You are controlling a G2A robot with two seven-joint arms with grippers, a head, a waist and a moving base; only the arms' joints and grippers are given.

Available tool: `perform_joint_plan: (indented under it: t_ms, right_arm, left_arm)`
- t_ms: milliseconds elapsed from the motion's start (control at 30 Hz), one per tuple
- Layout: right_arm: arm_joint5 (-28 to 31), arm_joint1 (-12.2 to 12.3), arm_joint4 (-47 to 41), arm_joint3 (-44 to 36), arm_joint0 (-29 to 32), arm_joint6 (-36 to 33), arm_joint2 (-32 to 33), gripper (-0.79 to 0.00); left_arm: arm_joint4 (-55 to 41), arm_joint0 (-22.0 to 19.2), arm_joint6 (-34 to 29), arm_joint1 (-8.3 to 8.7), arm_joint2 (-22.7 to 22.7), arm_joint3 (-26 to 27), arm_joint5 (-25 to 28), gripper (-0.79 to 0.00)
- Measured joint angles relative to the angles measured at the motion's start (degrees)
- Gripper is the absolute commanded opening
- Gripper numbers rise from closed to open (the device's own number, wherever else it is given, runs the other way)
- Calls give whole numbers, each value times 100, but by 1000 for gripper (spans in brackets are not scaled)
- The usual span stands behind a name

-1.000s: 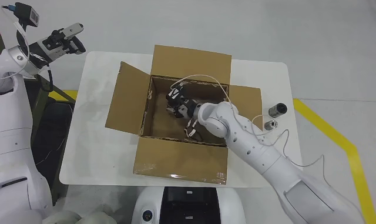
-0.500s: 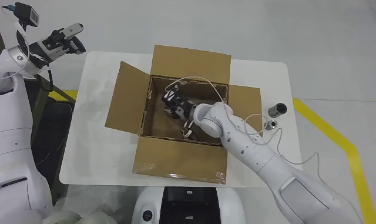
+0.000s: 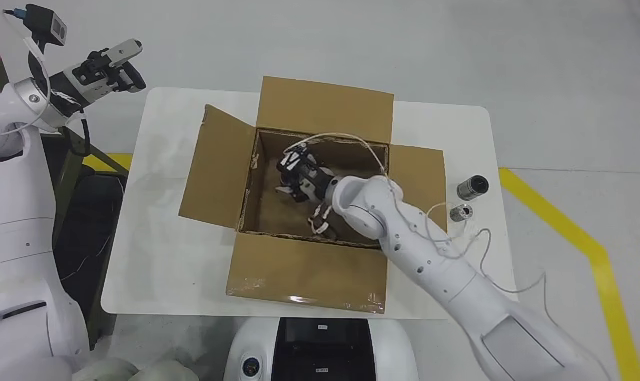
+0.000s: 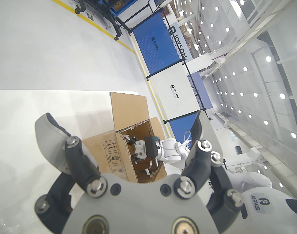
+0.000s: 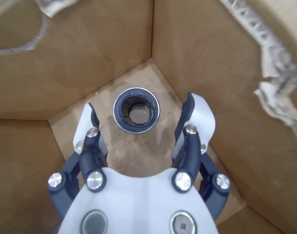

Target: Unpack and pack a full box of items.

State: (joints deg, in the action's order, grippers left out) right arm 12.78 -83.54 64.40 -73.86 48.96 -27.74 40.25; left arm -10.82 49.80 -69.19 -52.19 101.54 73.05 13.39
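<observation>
Left gripper [image 3: 130, 66] hangs off the table's [image 3: 170, 241] 10 o'clock corner, claw wide and empty. The open cardboard box [image 3: 215, 171] sits mid-table. Inside it the right gripper [image 5: 139, 102], also wide, flanks an upright hollow metal cylinder [image 5: 136, 127] on the floor without touching it. Two similar cylinders [image 3: 472, 186] rest at the box's 3 o'clock.

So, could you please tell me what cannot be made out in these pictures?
Top view: the right arm covers much of the cardboard box floor, hiding any contents beneath.
Left wrist view: the box's near wall hides its floor.
Top view: the two metal cylinders on the table are too small for detail.
</observation>
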Motion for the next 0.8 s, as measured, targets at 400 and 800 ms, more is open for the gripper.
perform_joint_plan:
  t_ms: [400, 800]
  right_arm:
    - [375, 376, 174, -1959, 980, -389, 999, -86]
    - [518, 690, 422, -3578, 2110, -486, 2192, -49]
  left_arm:
    - [0, 0, 0, 0, 0, 0, 0, 0]
    - [0, 0, 0, 0, 0, 0, 0, 0]
